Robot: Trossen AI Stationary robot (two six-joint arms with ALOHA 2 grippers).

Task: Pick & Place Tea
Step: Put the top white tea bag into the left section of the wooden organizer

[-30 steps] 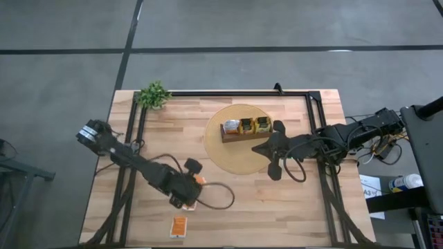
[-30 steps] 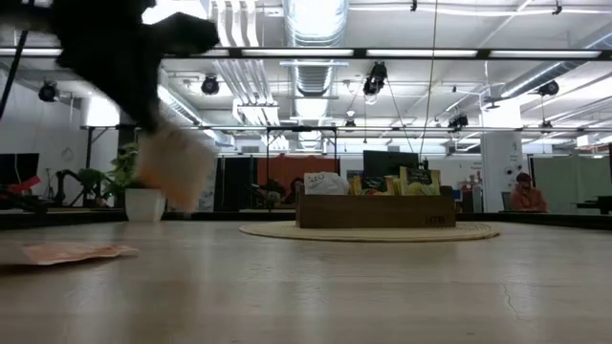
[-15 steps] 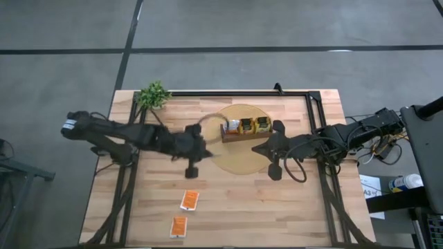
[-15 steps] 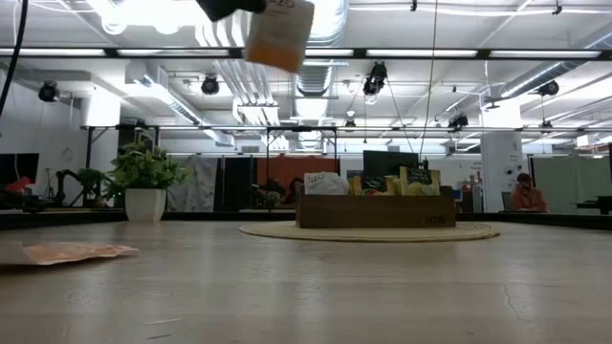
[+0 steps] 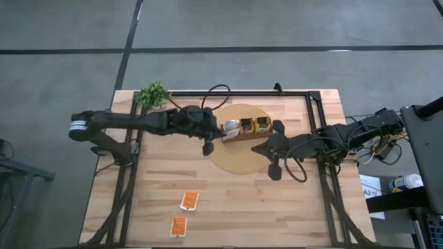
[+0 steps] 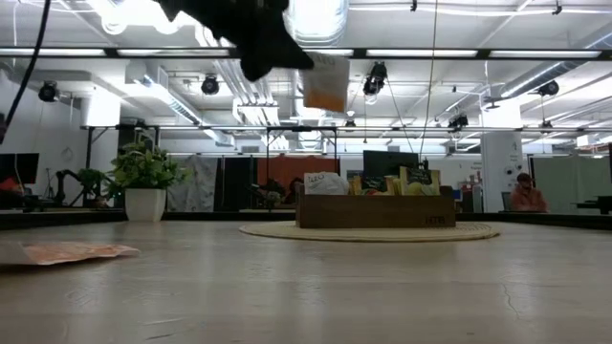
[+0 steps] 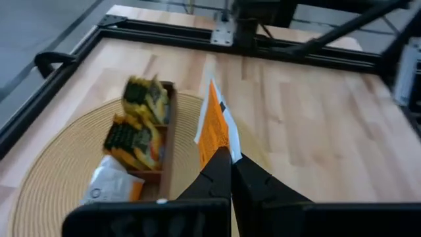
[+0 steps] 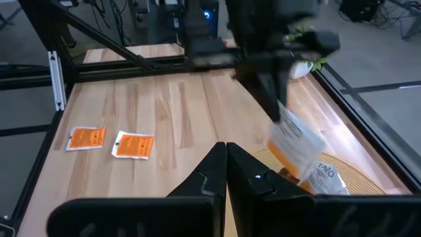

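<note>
My left gripper (image 5: 212, 135) is shut on an orange-and-white tea sachet (image 7: 214, 128) and hangs in the air just left of the brown wooden box (image 5: 246, 129). In the low view the sachet (image 6: 325, 84) shows high above the table. The box stands on a round woven mat (image 5: 235, 162) and holds yellow and green sachets (image 7: 139, 122) and a white one (image 7: 108, 187). Two more orange sachets (image 5: 189, 200) (image 5: 178, 226) lie flat on the table near its front. My right gripper (image 5: 257, 148) waits shut over the mat's right part, holding nothing. My left gripper pinches the sachet's near edge (image 7: 220, 153) between its two fingertips. The fingers come from the table's left, slanting a little downward. The sachet sticks out past the fingertips, seen edge-on in the wrist view, and is lifted clear of table, mat and box.
A small potted plant (image 5: 154, 93) stands at the far left corner. A black metal frame (image 5: 228, 93) runs along the table's far and side edges. Bare wood lies between the mat and the two loose sachets.
My left gripper has risen from the front left of the table, where the loose sachets lie, and swung toward the far right up to the box. It has rolled on the way, staying shut on the sachet, which has gone with it clear of the table.
</note>
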